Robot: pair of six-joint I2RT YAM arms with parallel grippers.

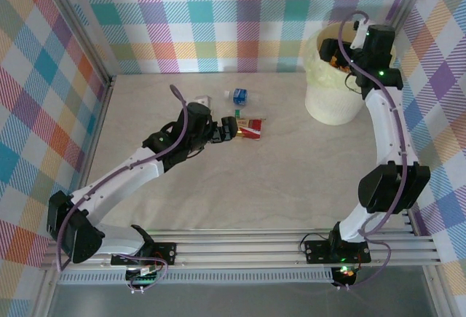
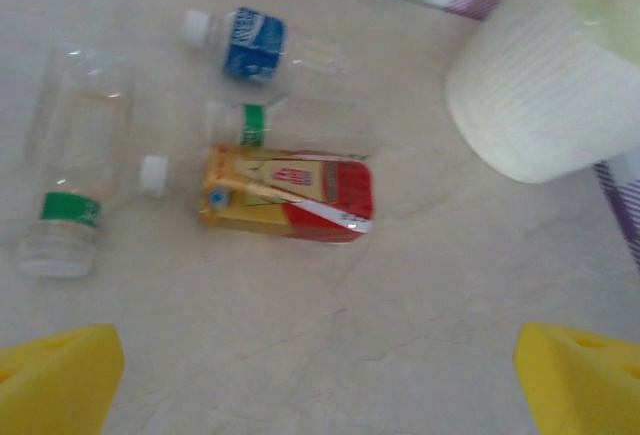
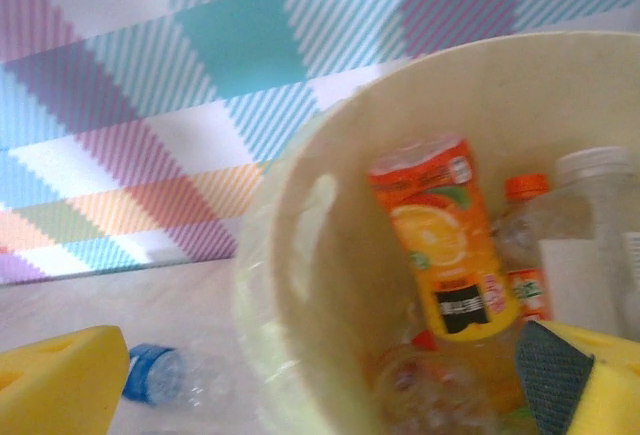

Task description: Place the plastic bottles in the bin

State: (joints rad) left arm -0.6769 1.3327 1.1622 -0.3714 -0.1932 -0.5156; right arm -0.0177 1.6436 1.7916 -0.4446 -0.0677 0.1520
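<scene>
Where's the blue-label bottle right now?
In the top view, the blue-label bottle lies left of the bin, on the far side of the red-and-yellow bottle.

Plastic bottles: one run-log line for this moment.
left end effector: open, empty, near red-yellow bottle | right end effector: open, empty, over bin | bin: orange bottle inside | table: blue-label bottle and others unbinned

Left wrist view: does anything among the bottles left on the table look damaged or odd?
The red-and-yellow labelled bottle looks box-shaped but intact, lying against the clear green-banded bottle behind it. Nothing looks spilled on the table.
</scene>
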